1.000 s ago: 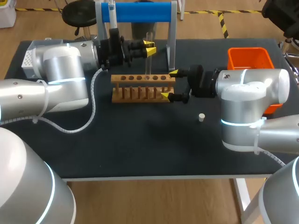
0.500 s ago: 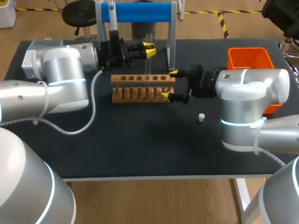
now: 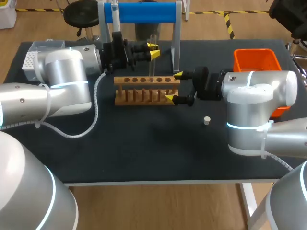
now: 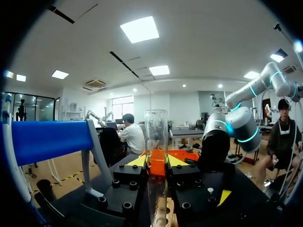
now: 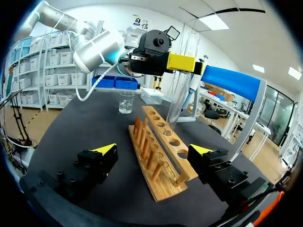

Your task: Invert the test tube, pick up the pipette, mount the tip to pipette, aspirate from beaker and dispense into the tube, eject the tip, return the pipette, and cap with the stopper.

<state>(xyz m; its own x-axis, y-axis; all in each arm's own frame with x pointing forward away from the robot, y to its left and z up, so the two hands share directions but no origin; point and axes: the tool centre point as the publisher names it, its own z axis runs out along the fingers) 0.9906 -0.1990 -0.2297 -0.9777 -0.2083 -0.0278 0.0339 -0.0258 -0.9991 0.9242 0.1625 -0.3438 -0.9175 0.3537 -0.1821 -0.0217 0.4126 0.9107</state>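
Observation:
My left gripper [image 3: 152,50] is shut on a clear test tube [image 3: 152,61] and holds it upright over the wooden rack [image 3: 144,91]. In the left wrist view the tube [image 4: 156,142] stands between the yellow fingertips [image 4: 136,161], open end up. In the right wrist view the tube [image 5: 181,90] has its lower end at the rack's row of holes [image 5: 163,142]; I cannot tell whether it is inside one. My right gripper [image 3: 173,87] stands open around the rack's right end, one finger on each side. A small white stopper [image 3: 206,120] lies on the table in front of the right arm.
A blue pipette stand [image 3: 144,12] rises behind the rack, with the pipette [image 3: 114,14] at its left post. An orange bin [image 3: 256,62] sits at the back right and a white tip box [image 3: 32,56] at the back left. A glass beaker [image 5: 126,101] stands beyond the rack's far end.
The left gripper with the tube has held still. The right arm has stayed still.

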